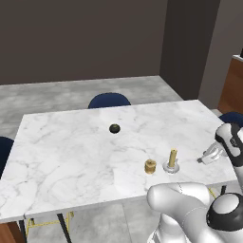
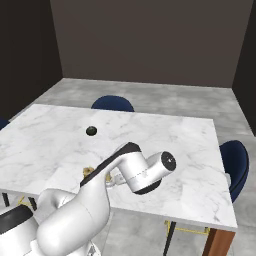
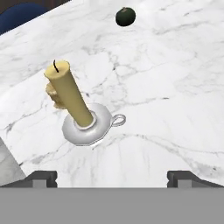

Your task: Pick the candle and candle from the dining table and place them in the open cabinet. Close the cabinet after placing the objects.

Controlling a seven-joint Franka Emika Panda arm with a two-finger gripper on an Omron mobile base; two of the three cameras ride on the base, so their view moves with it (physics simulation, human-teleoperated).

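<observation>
On the white marble dining table (image 1: pixel 61 156) a slim tan-yellow candle (image 1: pixel 172 157) stands upright in a round silver dish with a small ring handle (image 3: pixel 87 127). A short golden spool-shaped candle (image 1: pixel 150 166) sits just to its left, and in the hand view it is partly hidden behind the stick candle (image 3: pixel 70 94). My gripper (image 3: pixel 112 178) is open, low over the table and a short way from the stick candle, with nothing between its fingers. In the left base view the gripper (image 1: pixel 203 160) lies to the right of the dish. The cabinet is partly in view at the right edge.
A small black round lump (image 1: pixel 114 128) lies farther back near the table's middle. Dark blue chairs stand at the far side (image 1: pixel 109 100), at the right end (image 2: pixel 235 160) and at the left (image 1: pixel 4 147). A reddish-brown wooden front (image 1: pixel 233 85) shows at the right edge.
</observation>
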